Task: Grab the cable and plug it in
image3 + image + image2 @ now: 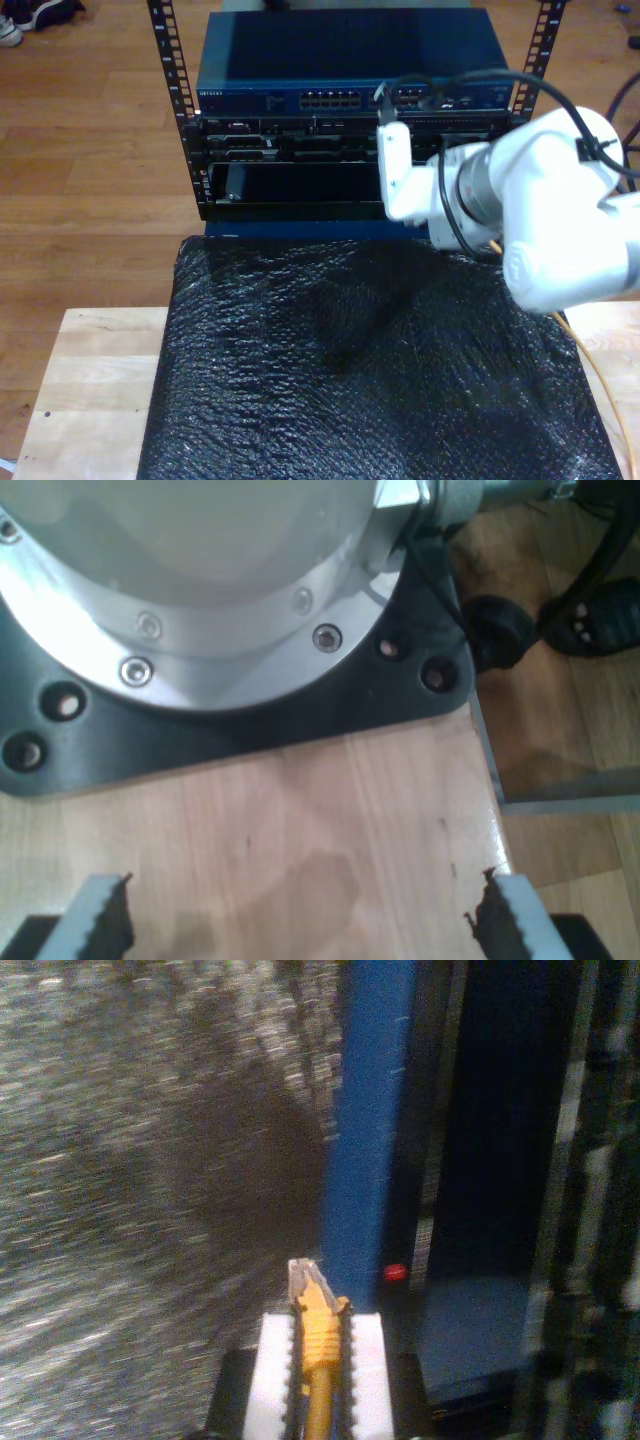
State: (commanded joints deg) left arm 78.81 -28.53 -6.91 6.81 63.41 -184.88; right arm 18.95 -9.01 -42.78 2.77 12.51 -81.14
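The second gripper [318, 1360] is clamped on the cable [320, 1360] just behind its clear plug [303, 1278], which juts out past the white fingers [272, 1370]. The yellow-orange cable runs back between the toothed pads. Ahead of the plug, toward 12 o'clock in the second wrist view, stands the blue face of a switch [368, 1110], blurred, with a small red dot [396, 1272] beside it at about 3 o'clock from the plug.

In the exterior view the white arm [540, 200] reaches from the 3 o'clock side toward a rack [190, 130] at 12 o'clock. The rack holds the blue switch [260, 98] on top, with a row of ports [335, 100], and darker units [290, 150] stacked beneath it. The second gripper [385, 105] is raised at the switch's front, just beside the ports; whether the plug touches a port cannot be told. A stretch of cable [600, 380] trails down at about 4 o'clock, past the edge of the black bubble wrap [350, 370] that covers the wooden surface [90, 380].

The first gripper [300, 920] is apart with nothing between its fingers [95, 915]. It hangs over bare wooden surface [330, 810], facing a black base plate [250, 720] that carries a round silver arm base [200, 570].
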